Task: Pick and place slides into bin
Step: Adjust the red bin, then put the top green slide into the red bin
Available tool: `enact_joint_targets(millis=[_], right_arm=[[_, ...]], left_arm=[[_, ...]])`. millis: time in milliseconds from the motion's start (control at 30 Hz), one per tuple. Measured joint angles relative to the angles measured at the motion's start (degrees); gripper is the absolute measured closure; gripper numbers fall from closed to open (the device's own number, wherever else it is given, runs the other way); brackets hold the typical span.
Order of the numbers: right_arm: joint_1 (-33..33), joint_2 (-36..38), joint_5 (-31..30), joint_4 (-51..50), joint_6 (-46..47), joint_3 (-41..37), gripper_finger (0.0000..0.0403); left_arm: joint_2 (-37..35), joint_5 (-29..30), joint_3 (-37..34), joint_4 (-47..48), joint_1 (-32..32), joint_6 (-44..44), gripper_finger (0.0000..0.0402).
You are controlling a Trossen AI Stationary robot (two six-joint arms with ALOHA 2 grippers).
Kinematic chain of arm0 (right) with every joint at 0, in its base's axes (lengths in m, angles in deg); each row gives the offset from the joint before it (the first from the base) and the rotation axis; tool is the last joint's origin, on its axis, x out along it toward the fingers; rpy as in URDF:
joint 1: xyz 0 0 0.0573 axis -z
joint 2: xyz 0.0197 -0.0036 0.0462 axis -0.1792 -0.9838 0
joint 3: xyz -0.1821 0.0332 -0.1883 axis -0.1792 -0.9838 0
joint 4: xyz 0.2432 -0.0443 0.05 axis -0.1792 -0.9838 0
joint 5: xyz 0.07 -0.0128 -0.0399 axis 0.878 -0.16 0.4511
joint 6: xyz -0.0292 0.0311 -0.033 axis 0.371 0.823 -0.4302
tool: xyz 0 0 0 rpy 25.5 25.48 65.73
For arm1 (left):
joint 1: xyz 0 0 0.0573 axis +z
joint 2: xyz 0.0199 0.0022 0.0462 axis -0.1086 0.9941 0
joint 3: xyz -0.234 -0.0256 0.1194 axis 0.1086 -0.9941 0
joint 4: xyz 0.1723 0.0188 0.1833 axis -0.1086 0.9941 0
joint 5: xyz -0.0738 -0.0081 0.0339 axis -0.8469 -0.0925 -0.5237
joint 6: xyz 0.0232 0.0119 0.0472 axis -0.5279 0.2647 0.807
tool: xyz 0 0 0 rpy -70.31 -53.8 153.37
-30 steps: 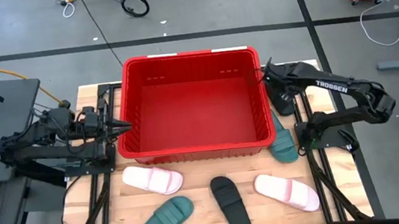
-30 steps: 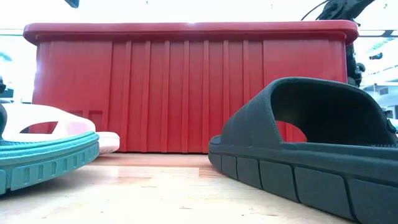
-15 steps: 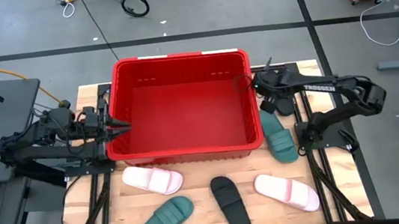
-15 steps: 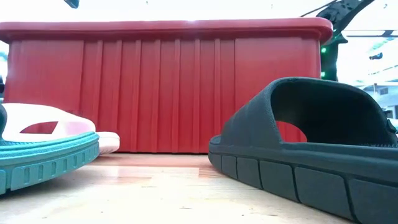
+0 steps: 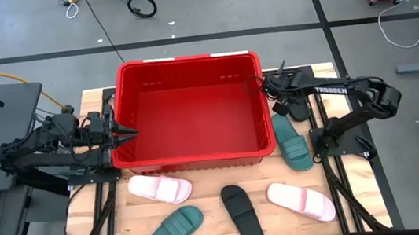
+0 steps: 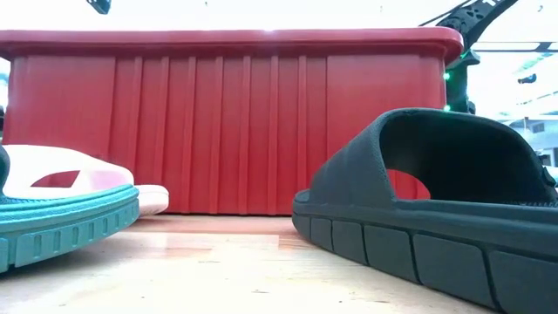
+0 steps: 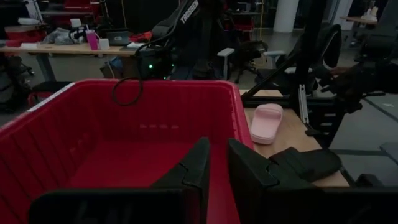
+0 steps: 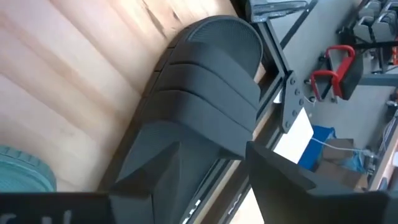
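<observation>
The red bin (image 5: 189,112) stands on the wooden table, and it also shows in the low view (image 6: 227,122). My right gripper (image 5: 266,86) is open at the bin's right rim near the far corner, above a black slide (image 8: 193,118). My left gripper (image 7: 216,167) is slightly open, with its tips over the bin's inside, past the left rim (image 5: 122,131); I cannot tell whether it touches. A green slide (image 5: 291,141) lies along the bin's right wall. Two pink slides (image 5: 161,189) (image 5: 301,200), a green slide (image 5: 171,231) and a black slide (image 5: 241,213) lie on their soles at the near side. My right gripper stands against the outer side of the bin's right rim (image 5: 261,88), near the far right corner. It comes slanting steeply down from the table's right. The gripper itself hides the exact spot of contact. The bin rests flat on the table.
The second black slide (image 5: 297,107) lies under my right arm, near the table's right frame rail (image 5: 323,132). Bare wood (image 5: 202,189) shows between the bin and the near row of slides. A monitor and a keyboard stand off the table's left.
My right gripper has gone toward the table's left edge and slightly nearer. The bin has slid along the table toward the left edge with it, so its left rim now lies under my left gripper, behind its tips. Most of the shift came in the first half second.
</observation>
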Motion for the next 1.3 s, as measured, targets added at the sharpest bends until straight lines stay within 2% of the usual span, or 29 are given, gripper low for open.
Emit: enact_joint_targets(millis=[167, 367, 533, 667, 833, 933, 1067, 1133, 1300], right_arm=[[0.3, 0.0, 0.2, -0.1, 0.0, 0.0, 0.0215], [-0.6, -0.2, 3.9, 0.0, 2.0, -0.1, 0.0215], [-2.6, 2.5, 8.5, -1.4, 2.5, -0.5, 0.0215], [-3.6, 7.6, 16.1, -4.5, -2.5, 1.0, 0.0215], [-4.5, 14.2, 11.6, -7.3, -2.4, 8.2, 0.0215], [-4.5, 17.6, 12.6, -11.8, 3.0, 13.6, 0.0215], [-4.7, 21.2, 24.8, -19.1, 22.0, 15.5, 0.0215], [-5.9, 22.7, 28.4, -22.1, 27.0, 13.4, 0.0215], [-9.2, 24.9, 25.7, -24.8, 33.8, 3.9, 0.0216]], left_arm=[[0.0, 0.0, 0.0, 0.4, 0.0, -0.5, 0.0344], [0.0, 0.0, 0.0, 0.5, 0.0, -0.6, 0.0344], [0.0, 0.0, 0.0, 0.9, 0.0, -0.6, 0.034], [0.0, 0.0, 0.0, 0.9, 0.0, -0.5, 0.0343], [0.0, 0.0, 0.0, 0.8, 0.0, -0.5, 0.0344], [0.0, 0.0, 0.0, 0.8, 0.0, -0.5, 0.0342], [0.0, 0.0, 0.0, 0.8, 0.0, -0.5, 0.0345], [0.0, 0.0, 0.0, 0.8, 0.0, -0.5, 0.0346], [0.0, 0.0, 0.0, 0.8, 0.0, -0.5, 0.0343]])
